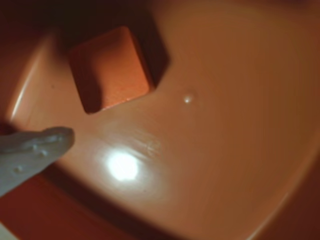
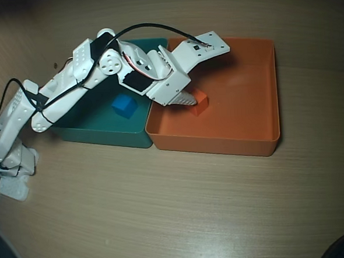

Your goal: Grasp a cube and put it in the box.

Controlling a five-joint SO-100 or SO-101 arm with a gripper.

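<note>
Nearest the wrist camera, one pale white fingertip of the claw poked in from the left, clear of the small matte orange cube. That cube sat on the glossy floor of the large shallow orange plastic box, near its left wall in the overhead view — touching no finger that I could see. Whether the claw stood open or closed I could not tell, with only one finger showing. The risk, I judged: a lifting finger might clip the cube — or nudge the box along the wooden bench.
</note>
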